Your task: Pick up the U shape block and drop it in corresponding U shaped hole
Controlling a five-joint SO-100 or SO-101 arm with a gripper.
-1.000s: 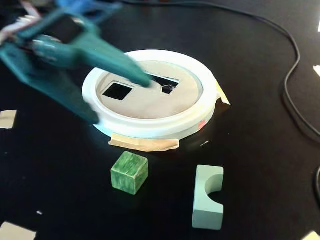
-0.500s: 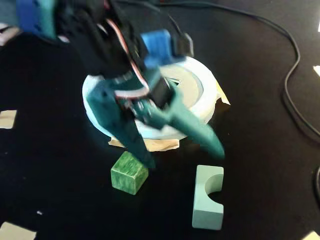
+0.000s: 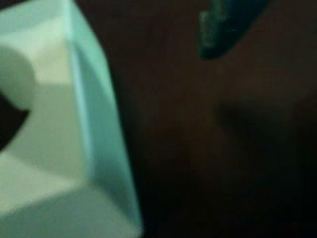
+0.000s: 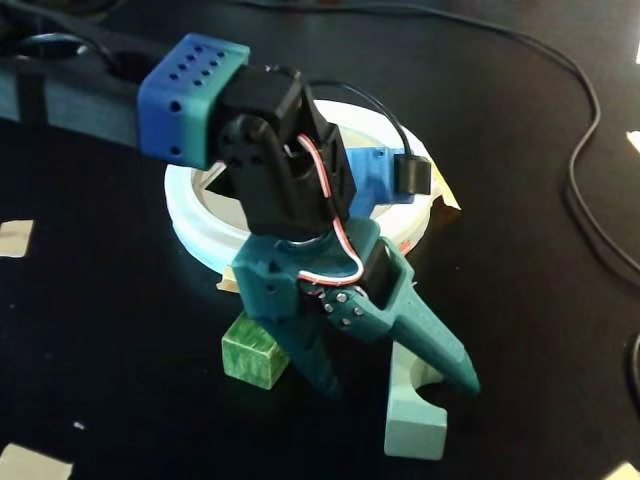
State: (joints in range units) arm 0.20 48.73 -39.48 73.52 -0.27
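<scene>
Jaws spread wide, nothing gripped between them yet: my gripper (image 4: 400,388) hangs low over the black table (image 4: 520,300), one teal finger coming down beside the green cube (image 4: 252,355) and the other reaching across the top of the U shape block (image 4: 412,420). That pale mint block lies flat on the table near the front edge of the fixed view, just right of the cube, notch facing right. Up close in the wrist view the U shape block (image 3: 64,139) fills the left side, blurred, with one fingertip (image 3: 223,27) showing at the top and dark table between them.

Progress, as I judge it: early. No grasp made, block not lifted, nothing dropped. The U shaped hole sits in the white-ringed disc (image 4: 200,225) behind me, and my own arm hides the cutout right now. Left to do: close on the block, lift, carry back to the disc, line up the notch and release.

Compared with a second ago, big swing: I was over the disc then, finger pointing at the cutouts; half a second back I was mid-sweep and blurred. Now I'm down at the blocks. Cube and block haven't shifted.
</scene>
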